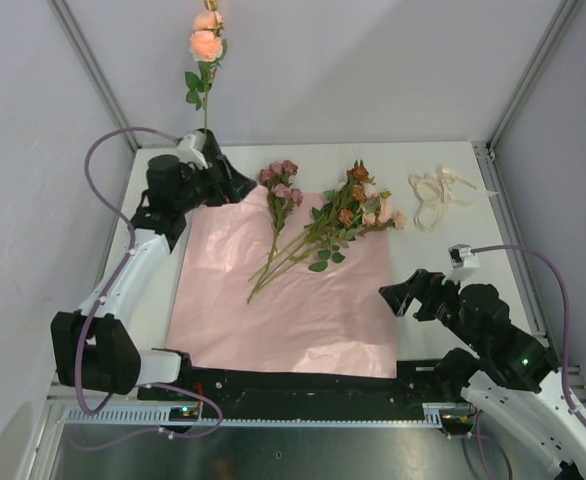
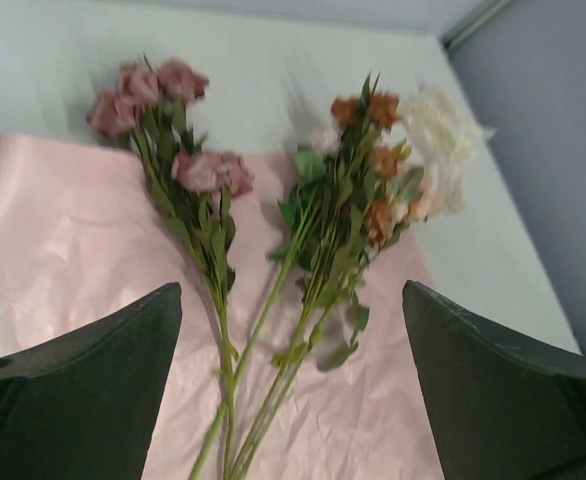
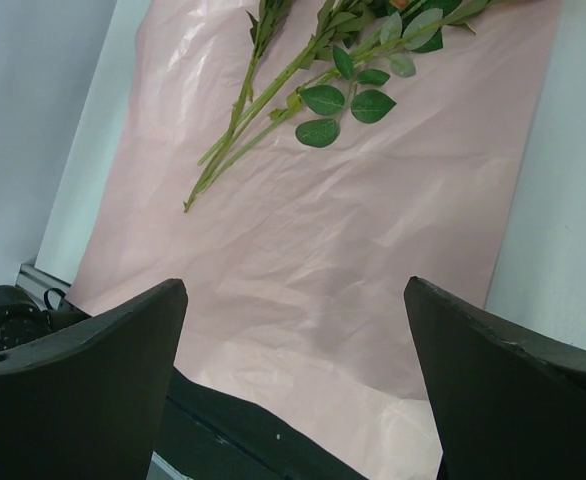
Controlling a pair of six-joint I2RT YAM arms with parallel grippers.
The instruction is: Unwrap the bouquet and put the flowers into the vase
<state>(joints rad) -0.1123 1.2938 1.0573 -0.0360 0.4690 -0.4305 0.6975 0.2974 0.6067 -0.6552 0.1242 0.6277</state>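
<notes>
Pink paper (image 1: 283, 320) lies flat with the flowers (image 1: 313, 240) loose on it, just ahead of the left gripper (image 2: 291, 300), whose jaws stand wide and empty. One peach rose (image 1: 206, 40) stands in the vase (image 1: 216, 158), close beside those jaws. The right gripper (image 3: 295, 290) also gapes empty, the stem ends ahead of it. The risks as I judge them: the crossed stems could snag, so lifting one drags its neighbours, and a careless swing could topple the vase.

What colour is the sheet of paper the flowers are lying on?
Pale pink paper sheet, clearest in the top external view.
</notes>
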